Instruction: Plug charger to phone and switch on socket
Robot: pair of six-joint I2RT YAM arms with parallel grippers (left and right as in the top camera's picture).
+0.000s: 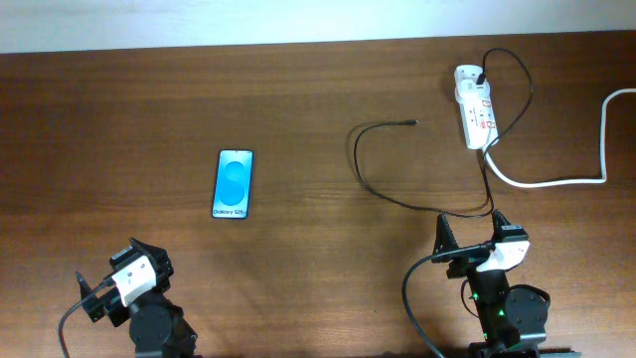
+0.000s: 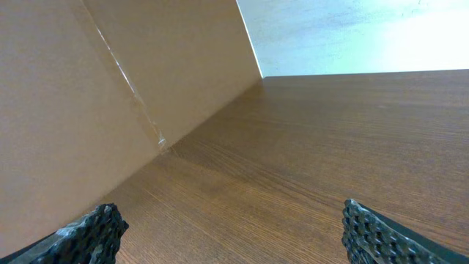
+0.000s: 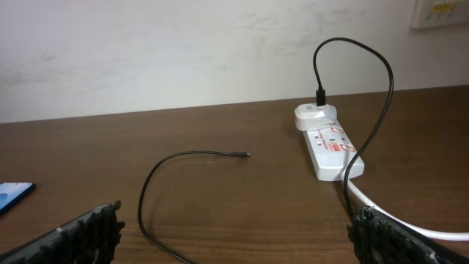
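Observation:
The phone lies flat at centre left, blue screen up; its corner shows at the left edge of the right wrist view. The charger is a thin black cable. It runs from an adapter on the socket, loops across the table and ends in a plug tip lying loose on the wood. That tip and the white socket face my right gripper, which is open and empty. My left gripper is also open and empty, at the front left.
A thick white lead curves from the socket off the right edge and passes by my right fingertip. A brown board stands along the table's left side. A wall plate sits on the back wall.

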